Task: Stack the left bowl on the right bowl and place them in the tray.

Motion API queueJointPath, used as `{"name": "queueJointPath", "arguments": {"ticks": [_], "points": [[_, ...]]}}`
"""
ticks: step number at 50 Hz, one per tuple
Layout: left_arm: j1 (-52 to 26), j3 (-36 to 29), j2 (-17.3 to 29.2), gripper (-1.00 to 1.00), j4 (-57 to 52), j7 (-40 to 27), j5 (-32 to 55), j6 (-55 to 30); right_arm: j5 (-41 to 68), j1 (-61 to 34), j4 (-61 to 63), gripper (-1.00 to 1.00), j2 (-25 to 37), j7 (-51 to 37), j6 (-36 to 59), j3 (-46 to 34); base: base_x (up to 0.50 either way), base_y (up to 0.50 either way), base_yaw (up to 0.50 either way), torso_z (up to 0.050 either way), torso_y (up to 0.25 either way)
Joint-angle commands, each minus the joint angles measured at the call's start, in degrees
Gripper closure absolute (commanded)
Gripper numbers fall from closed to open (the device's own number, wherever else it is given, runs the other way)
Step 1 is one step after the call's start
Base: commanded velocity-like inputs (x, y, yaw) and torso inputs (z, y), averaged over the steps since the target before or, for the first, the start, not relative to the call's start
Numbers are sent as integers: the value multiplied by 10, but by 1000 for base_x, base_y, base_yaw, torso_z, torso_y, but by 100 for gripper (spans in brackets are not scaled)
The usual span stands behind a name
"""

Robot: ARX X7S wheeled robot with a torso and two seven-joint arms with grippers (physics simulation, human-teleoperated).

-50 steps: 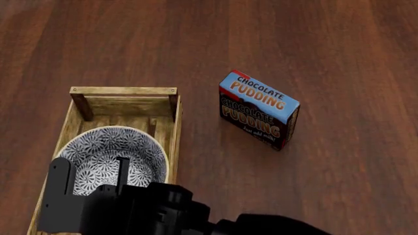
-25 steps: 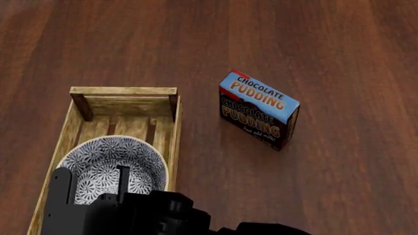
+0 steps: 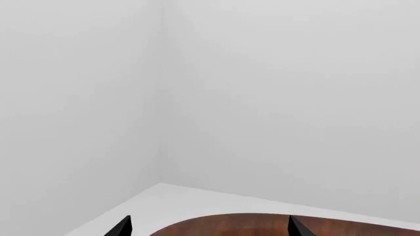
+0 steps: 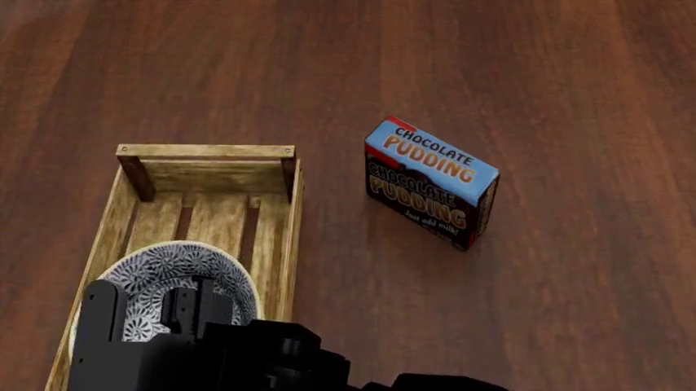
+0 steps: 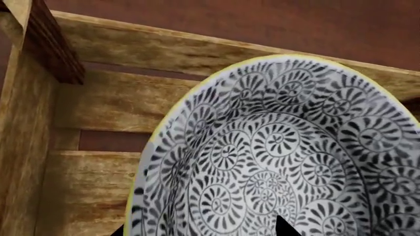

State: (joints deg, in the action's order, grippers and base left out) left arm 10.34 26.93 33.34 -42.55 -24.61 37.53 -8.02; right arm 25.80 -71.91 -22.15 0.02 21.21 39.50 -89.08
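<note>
The tray [image 4: 207,152] is a long light-wood crate at the left of the head view, with a black-and-white patterned bowl [image 4: 152,273] lying in its near half. I see only one bowl outline, so I cannot tell a left bowl from a right bowl. My right gripper [image 4: 147,293] stands over the bowl's near rim. Up close, the right gripper [image 5: 200,231] is open: one fingertip is outside the bowl [image 5: 276,147] and one inside, above the tray's slats [image 5: 105,108]. My left gripper [image 3: 208,228] is open and empty, facing a white wall.
A blue-and-black chocolate pudding box [image 4: 429,183] stands upright on the dark wood table [image 4: 544,81], to the right of the tray. The table's rounded edge [image 3: 262,223] shows under the left gripper.
The right gripper and bowl came nearer together. In the last half second the gripper's fingers moved while the bowl slid on toward the tray's near end.
</note>
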Motion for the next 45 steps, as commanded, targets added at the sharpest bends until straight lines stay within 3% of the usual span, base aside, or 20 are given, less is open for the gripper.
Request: {"name": "queueJointPath", "arguments": {"ticks": [1,20,45], "points": [[1,1,0,-100,1,1,1,1,-3,-1,1,-100,0,-5,-3,1,0,0,0,0,0],[3,1,-1,-100,1,2,2,3,-13,3,33,-100,0,22,22,1,0,0,0,0,0],[7,5,0,-100,-5,-1,6,2,25,-36,104,-100,0,-14,54,2,0,0,0,0,0]]}}
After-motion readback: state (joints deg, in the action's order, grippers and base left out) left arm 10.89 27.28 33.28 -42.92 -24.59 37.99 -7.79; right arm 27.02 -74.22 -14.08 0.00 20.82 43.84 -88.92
